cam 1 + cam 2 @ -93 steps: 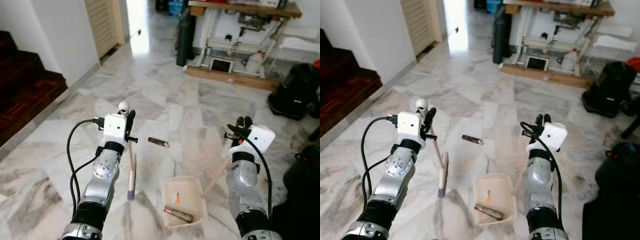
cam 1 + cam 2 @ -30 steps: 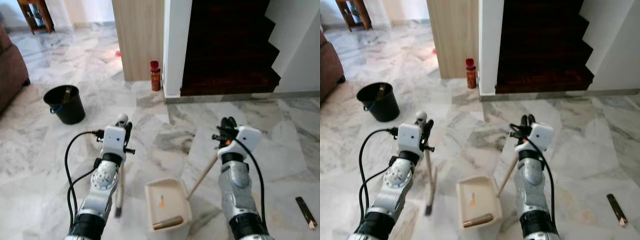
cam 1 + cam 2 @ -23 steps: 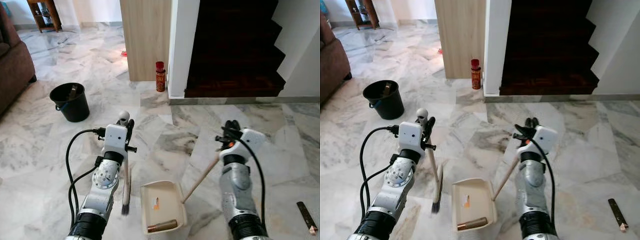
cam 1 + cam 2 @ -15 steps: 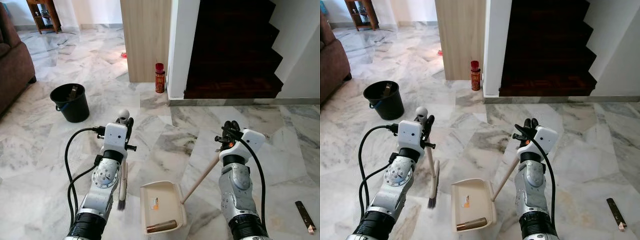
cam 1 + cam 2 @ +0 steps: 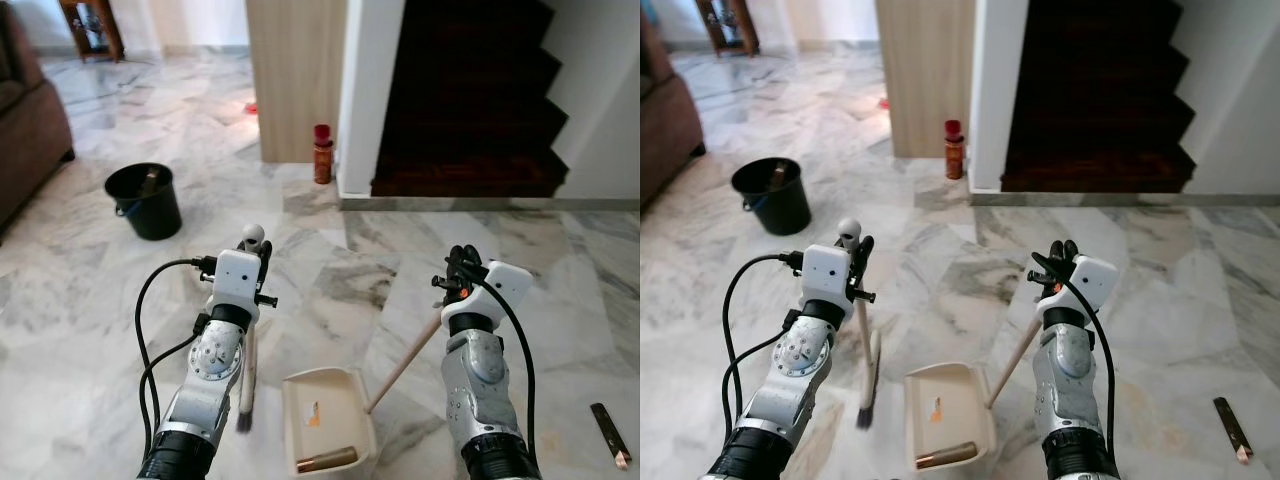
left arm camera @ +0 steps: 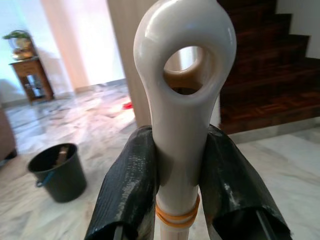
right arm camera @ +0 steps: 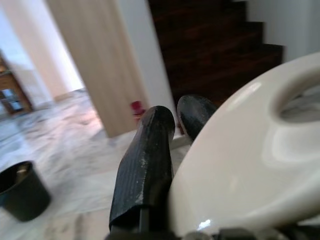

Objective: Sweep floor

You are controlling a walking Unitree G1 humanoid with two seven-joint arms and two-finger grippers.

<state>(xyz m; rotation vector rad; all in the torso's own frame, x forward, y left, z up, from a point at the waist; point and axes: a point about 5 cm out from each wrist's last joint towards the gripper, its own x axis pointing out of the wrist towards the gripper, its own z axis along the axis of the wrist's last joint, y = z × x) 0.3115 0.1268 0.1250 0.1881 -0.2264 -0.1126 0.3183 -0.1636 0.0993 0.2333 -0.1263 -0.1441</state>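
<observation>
Floor (image 5: 80, 300): one stretch of grey-veined marble, running from my feet to the far wall.
Staircase (image 5: 470, 90): one flight of dark wooden steps, beyond a white pillar.
Sofa (image 5: 25, 120): one brown corner at the far left edge.
Bucket (image 5: 146, 200): one black bucket, well apart from the robot on its left, with something standing inside it.
Dustpan (image 5: 325, 425): one cream pan flat on the floor between the two arms; its wooden handle slants up to the right hand. One brown cylinder lies across its near end and one small orange scrap sits in its middle.
Broom (image 5: 246, 375): one, handle nearly upright, dark bristles on the floor just left of the dustpan; the looped white handle top pokes above the left hand.
Left hand (image 6: 180, 172): two black fingers (image 6: 130, 185) pressed against either side of the broom handle, clamped on it.
Right hand (image 5: 459, 262): raised at the top end of the dustpan handle, fingers close together, gripping it.
Red can (image 5: 322, 153): one, upright at the foot of the pillar.
Debris stick (image 5: 609, 435): one dark strip on the floor, far right, well apart from the dustpan.
</observation>
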